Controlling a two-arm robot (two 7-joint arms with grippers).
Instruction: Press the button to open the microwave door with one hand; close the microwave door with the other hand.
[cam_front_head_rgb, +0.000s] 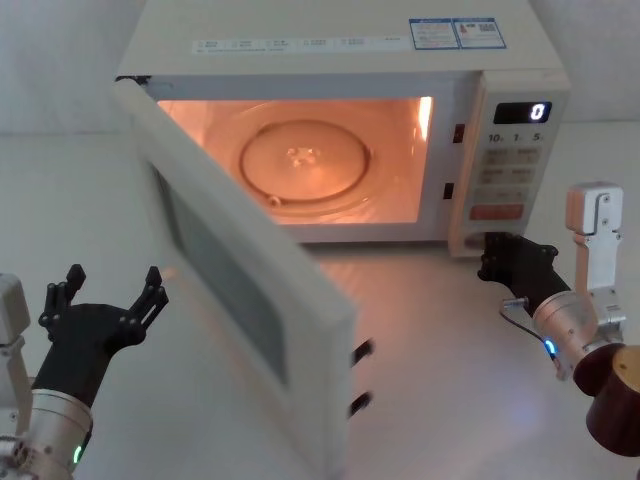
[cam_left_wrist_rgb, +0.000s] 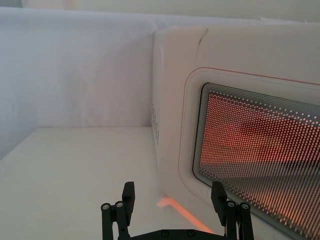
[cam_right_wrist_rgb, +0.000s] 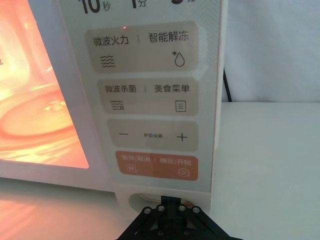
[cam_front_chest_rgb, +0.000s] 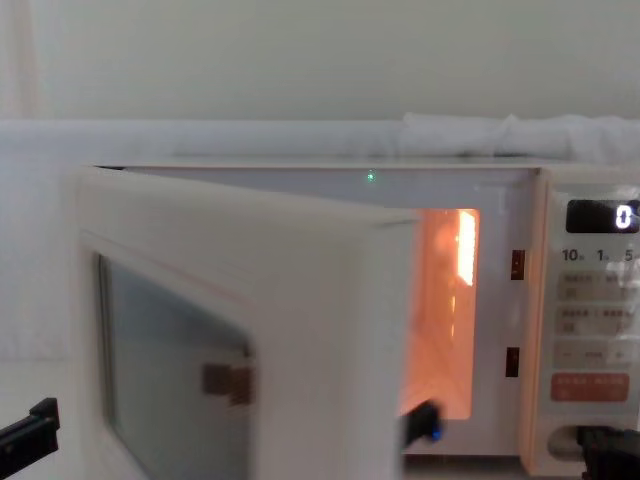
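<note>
1. Head view: The microwave door (cam_front_head_rgb: 240, 290) stands swung wide open toward the robot, hinged at the oven's left side. The cavity glows orange, and the glass turntable (cam_front_head_rgb: 305, 165) lies inside it. The left tool (cam_front_head_rgb: 110, 290) hovers over the counter (cam_front_head_rgb: 450, 400) to the left of the door's outer face, apart from it, with its fingers spread open. The right tool (cam_front_head_rgb: 495, 262) sits at the lower front corner of the control panel (cam_front_head_rgb: 510, 170), just below the orange-red key (cam_front_head_rgb: 497, 211); whether its fingers are open or closed cannot be told in this view. The display (cam_front_head_rgb: 522, 112) reads 0.

2. Left wrist view: The left tool (cam_left_wrist_rgb: 172, 200) points at the outer face of the microwave door (cam_left_wrist_rgb: 175, 100), near the edge of the dark mesh window (cam_left_wrist_rgb: 260, 155). Its fingers (cam_left_wrist_rgb: 128, 197) stand well apart, gripping nothing.

3. Right wrist view: The right tool (cam_right_wrist_rgb: 170, 210) is directly in front of the button (cam_right_wrist_rgb: 160, 201), which lies at the bottom of the control panel (cam_right_wrist_rgb: 150, 100), beneath the orange-red key (cam_right_wrist_rgb: 156, 165). The fingertips are close together in this view; the tool is closed.

4. Chest view: The microwave door (cam_front_chest_rgb: 240, 330) fills the left half, angled outward, with the lit cavity to its right. The left tool (cam_front_chest_rgb: 28, 432) appears at the lower left edge, the right tool (cam_front_chest_rgb: 610, 455) at the lower right beside the button (cam_front_chest_rgb: 568, 442).
</note>
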